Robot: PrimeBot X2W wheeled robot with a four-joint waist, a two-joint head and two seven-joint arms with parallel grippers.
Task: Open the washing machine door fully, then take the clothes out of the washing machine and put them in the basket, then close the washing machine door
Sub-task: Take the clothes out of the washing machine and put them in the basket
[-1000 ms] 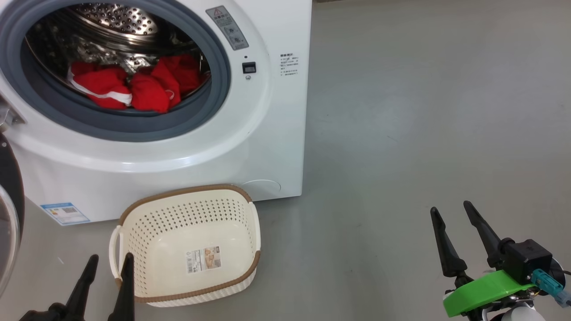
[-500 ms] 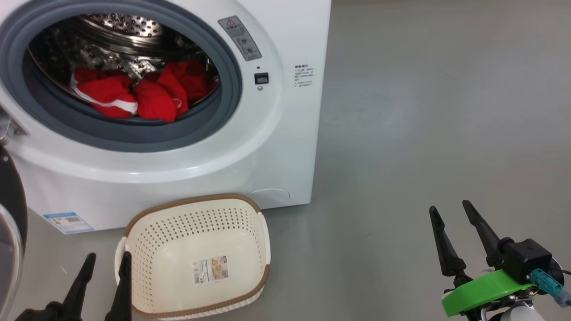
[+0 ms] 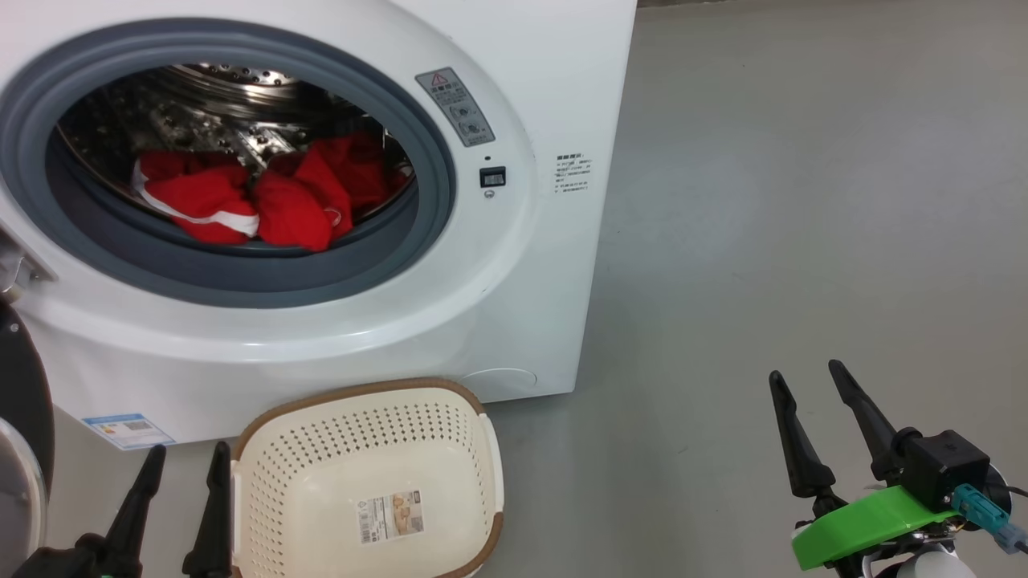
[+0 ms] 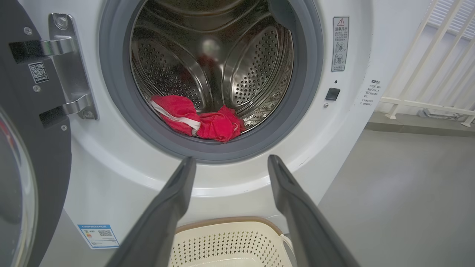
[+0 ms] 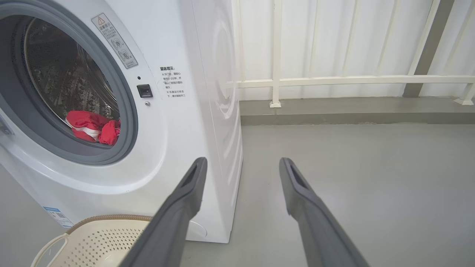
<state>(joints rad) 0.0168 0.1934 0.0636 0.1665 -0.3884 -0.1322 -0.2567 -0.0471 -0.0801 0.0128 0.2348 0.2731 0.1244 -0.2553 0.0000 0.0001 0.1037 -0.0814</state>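
Red clothes (image 3: 241,210) with white trim bunched at drum (image 3: 217,88) 6 o'clock. Bare floor (image 3: 763,241) seen at basket (image 3: 353,391) 3 o'clock. Left claw (image 3: 187,452) and right claw (image 3: 805,372) held wide, empty.

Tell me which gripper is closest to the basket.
The left gripper: it rises right beside the basket, at its left rim, while the right gripper sits apart over bare floor.
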